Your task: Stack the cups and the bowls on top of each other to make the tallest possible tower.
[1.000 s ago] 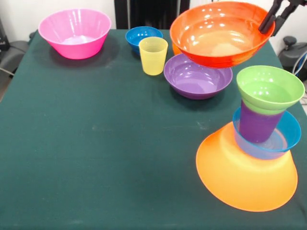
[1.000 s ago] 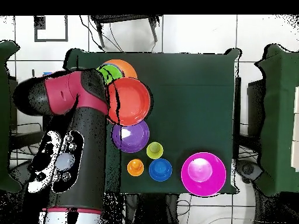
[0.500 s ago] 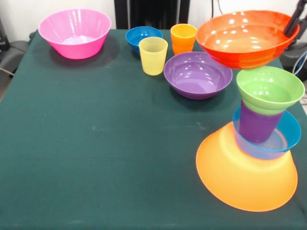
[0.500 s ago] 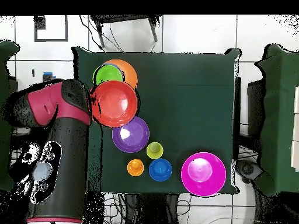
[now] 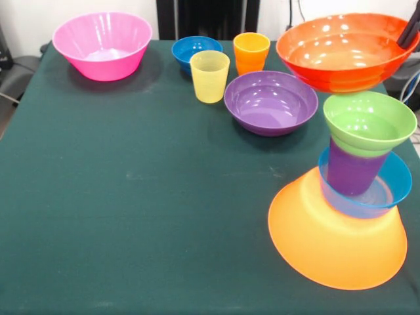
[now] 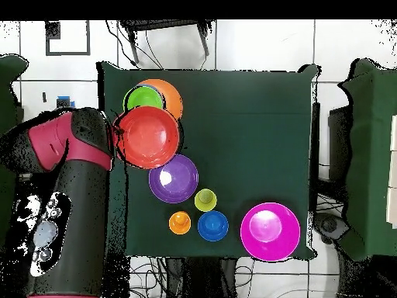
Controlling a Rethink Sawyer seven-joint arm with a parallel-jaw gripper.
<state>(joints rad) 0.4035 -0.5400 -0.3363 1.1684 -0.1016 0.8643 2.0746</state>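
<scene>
My gripper (image 5: 411, 31) shows only as dark fingers at the top right edge, shut on the rim of the orange-red bowl (image 5: 338, 51), which hangs above the table just behind the tower. The tower stands at the right: an upturned yellow-orange bowl (image 5: 331, 243) as base, then a light blue bowl (image 5: 396, 182), a purple cup (image 5: 350, 172) and a green bowl (image 5: 369, 121) on top. In the overhead view the orange-red bowl (image 6: 150, 137) overlaps the green bowl (image 6: 142, 98). The purple bowl (image 5: 270, 102), yellow cup (image 5: 209, 76), orange cup (image 5: 251, 51), dark blue bowl (image 5: 195, 50) and pink bowl (image 5: 102, 44) rest on the table.
The green cloth table (image 5: 131, 197) ends close to the tower's right side. From above, the red and black arm (image 6: 66, 202) lies along the table's left edge. Dark equipment (image 5: 207, 16) stands behind the table's far edge.
The orange-red bowl has moved to the right in the front view with the gripper, uncovering the orange cup. It now hangs nearer the tower. The arm swung left in the overhead view.
</scene>
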